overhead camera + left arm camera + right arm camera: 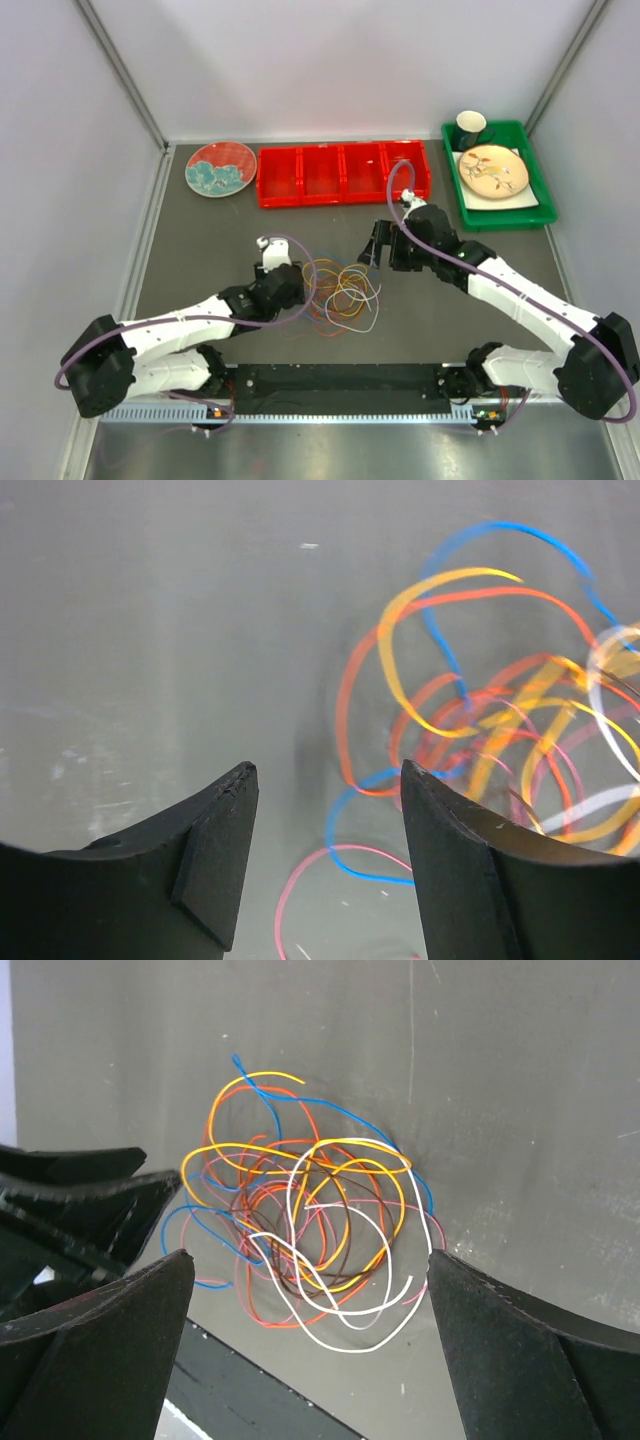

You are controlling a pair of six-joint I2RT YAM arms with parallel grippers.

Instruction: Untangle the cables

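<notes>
The cables (340, 292) lie in one loose tangle of thin orange, yellow, white, blue, pink and brown loops on the grey table. My left gripper (308, 290) is open and empty, low at the tangle's left edge; in the left wrist view blue and pink loops (345, 865) lie between its fingertips (225, 825). My right gripper (374, 245) is open and empty, held above and to the right of the tangle. The right wrist view shows the whole tangle (310, 1220) between its fingertips (150, 1320), with the left gripper's fingers (90, 1210) beside it.
A red divided bin (342, 174) stands at the back centre. A patterned plate (221, 168) lies to its left. A green tray (497, 178) at the back right holds a plate and a dark cup (471, 127). A black strip (340, 380) runs along the near edge.
</notes>
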